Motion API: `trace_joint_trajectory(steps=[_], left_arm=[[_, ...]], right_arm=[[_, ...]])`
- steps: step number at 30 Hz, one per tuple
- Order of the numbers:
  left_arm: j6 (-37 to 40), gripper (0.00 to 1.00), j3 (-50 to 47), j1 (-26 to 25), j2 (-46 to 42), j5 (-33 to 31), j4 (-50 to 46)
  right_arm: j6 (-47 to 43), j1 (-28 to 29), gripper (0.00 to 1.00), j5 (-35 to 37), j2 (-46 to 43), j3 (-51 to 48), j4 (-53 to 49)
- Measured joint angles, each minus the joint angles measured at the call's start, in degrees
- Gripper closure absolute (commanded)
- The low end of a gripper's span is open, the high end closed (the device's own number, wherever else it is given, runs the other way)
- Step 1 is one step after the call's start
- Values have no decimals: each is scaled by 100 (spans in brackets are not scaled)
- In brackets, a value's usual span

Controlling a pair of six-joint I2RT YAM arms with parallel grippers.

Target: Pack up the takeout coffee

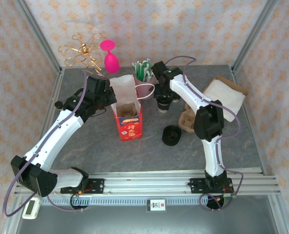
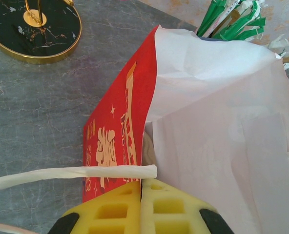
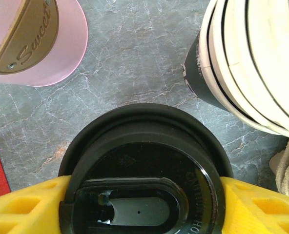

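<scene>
Bag [image 1: 130, 127] with brownish insert [image 1: 127, 110], perhaps cardboard

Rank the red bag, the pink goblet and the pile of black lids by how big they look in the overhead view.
1. Red bag: clearly the largest.
2 and 3, unranked. Pink goblet and pile of black lids: they look about alike, and the goblet stands farther from the camera, so I won't order them.

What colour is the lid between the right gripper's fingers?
Black; the lid shows best in the right wrist view.
</scene>
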Motion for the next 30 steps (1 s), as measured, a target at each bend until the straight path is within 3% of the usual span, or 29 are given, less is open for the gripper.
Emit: trace_joint_trajectory(steps=[16, 26, 30], left_arm=[[-9, 100, -2, 37, 0, 13, 22], [-114, 100, -13, 37, 0, 48, 61], [-136, 94, -68, 37, -13, 48, 92]], right_arm=[[-46, 0, 31, -120, -9, 63, -138], [-42, 0, 31, -240, -461, -487, -114], [-39, 4, 32, -271, -638, -660, -96]])
